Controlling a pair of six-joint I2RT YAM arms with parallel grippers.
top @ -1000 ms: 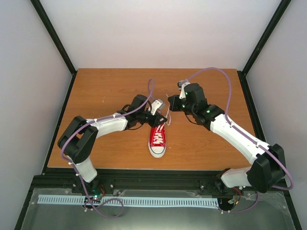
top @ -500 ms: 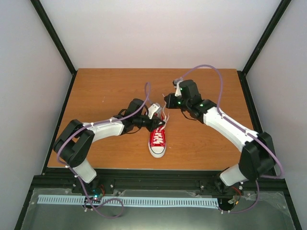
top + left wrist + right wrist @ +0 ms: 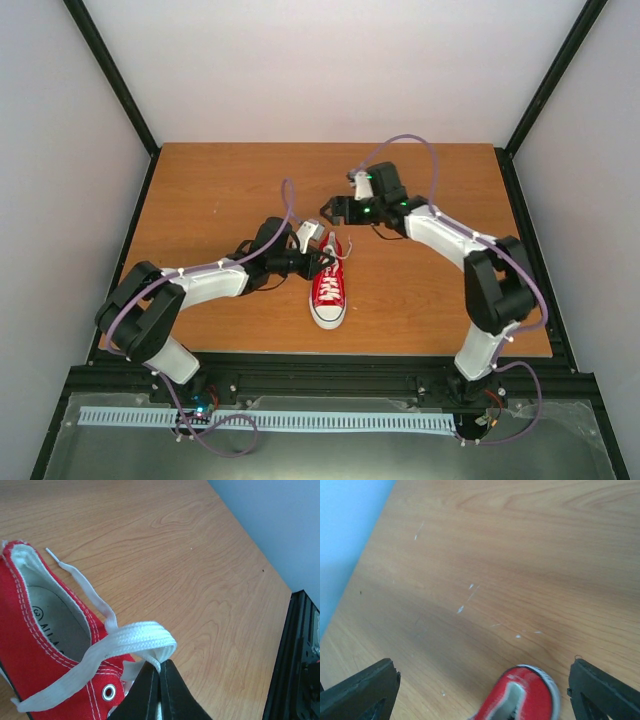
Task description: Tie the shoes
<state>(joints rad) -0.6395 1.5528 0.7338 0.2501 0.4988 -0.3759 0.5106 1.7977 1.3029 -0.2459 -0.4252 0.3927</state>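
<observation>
1. Shoe [image 3: 328,289] first: I see one small red shoe with a white toe. It stands on its sole on the wooden table [image 3: 220,190], about the middle from left to right and closer to the near edge. Its toe points to the near side and its heel to the far side.
2. The left gripper [image 3: 323,259] is at the heel end of the shoe, coming in from the left.
3. In the left wrist view its two black fingers [image 3: 150,690] are pressed together, with a flat loop of white lace [image 3: 127,639] pinched between them. The loop runs from the red side of the shoe [image 3: 35,645] up into the tips of the left gripper [image 3: 161,667].
4. A second lace end [image 3: 80,580] lies over the rim of the shoe's opening. Its tip rests on the wood.
5. A small silver ring [image 3: 108,692] sits in the red cloth just below the loop.
6. The right gripper [image 3: 335,210] is on the far side of the shoe, near the heel but apart from it.
7. In the right wrist view its fingers [image 3: 362,690] are spread wide — the right gripper [image 3: 482,676] holds nothing. The heel end of the shoe [image 3: 522,700] shows low down between them.
8. I cannot tell how high the right gripper is above the wood.
</observation>
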